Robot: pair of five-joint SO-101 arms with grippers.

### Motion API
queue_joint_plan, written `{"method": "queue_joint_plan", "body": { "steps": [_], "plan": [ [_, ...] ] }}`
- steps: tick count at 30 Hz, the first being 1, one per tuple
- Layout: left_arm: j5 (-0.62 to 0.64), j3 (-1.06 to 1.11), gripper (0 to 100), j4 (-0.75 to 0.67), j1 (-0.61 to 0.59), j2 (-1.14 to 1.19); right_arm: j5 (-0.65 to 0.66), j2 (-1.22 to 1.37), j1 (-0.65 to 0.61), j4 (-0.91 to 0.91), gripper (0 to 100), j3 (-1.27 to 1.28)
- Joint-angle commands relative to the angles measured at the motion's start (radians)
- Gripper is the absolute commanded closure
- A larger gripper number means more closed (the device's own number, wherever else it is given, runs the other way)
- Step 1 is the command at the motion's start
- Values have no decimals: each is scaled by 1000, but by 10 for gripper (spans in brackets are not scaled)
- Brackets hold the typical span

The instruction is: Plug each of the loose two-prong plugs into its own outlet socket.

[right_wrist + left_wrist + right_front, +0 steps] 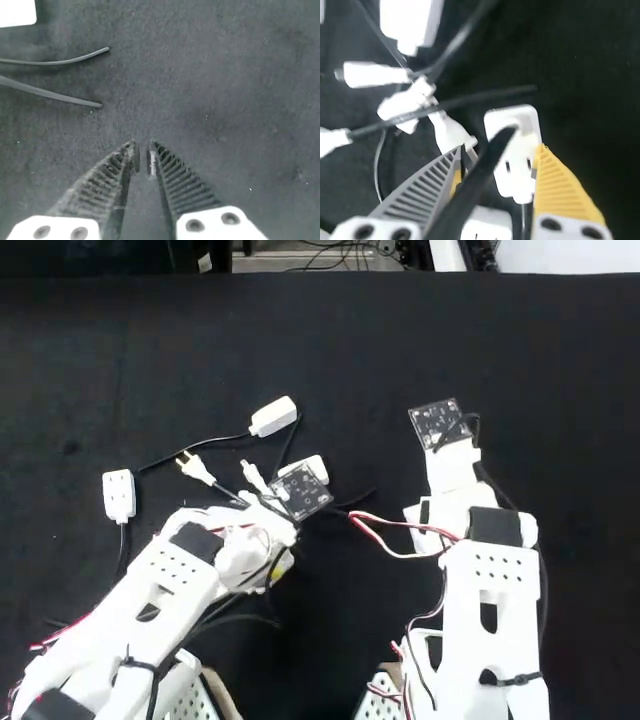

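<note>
At the table's (560, 360) centre, in the high view, the left arm (170, 580) slants in from 7 o'clock and ends over a tangle of cords and plugs. The left wrist view shows the left gripper (501, 148) released. Its grey finger and yellow finger stand either side of a white outlet socket (517, 165) whose two slots face the camera. The yellow finger touches the socket's edge, the grey one stands apart from it, and a black cord (480, 175) crosses the gap between them. Just beside the grey fingertip lies a white plug (452, 132).

In the high view a white plug (196, 470) lies loose at 10 o'clock from the left arm's tip, its brass prongs aimed toward 10 o'clock. A second socket (119, 493) sits farther out at 9 o'clock, with its cord leaving toward 6 o'clock. A white block (273, 416) rests at 12 o'clock from the tangle; whether it has slots I cannot tell.

The right arm (490, 570) stands at 5 o'clock and points toward 12. The right gripper (142, 150) hangs over bare black cloth, its fingers drawn together to a thin slit with nothing between them. Two cord ends (95, 102) lie well apart from it.
</note>
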Motion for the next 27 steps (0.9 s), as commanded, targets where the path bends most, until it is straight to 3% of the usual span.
{"method": "queue_joint_plan", "body": {
  "steps": [1,6,13,27],
  "plan": [
    [2,-5,776,-52,2,63,6,-1,11,-18,967,-2],
    [0,-10,776,-41,1,107,6,-1,11,-18,967,-2],
    [0,-58,773,120,2,117,8,-1,9,-23,967,8],
    [8,8,771,184,1,112,8,-1,3,-40,967,21]
  ]
}}
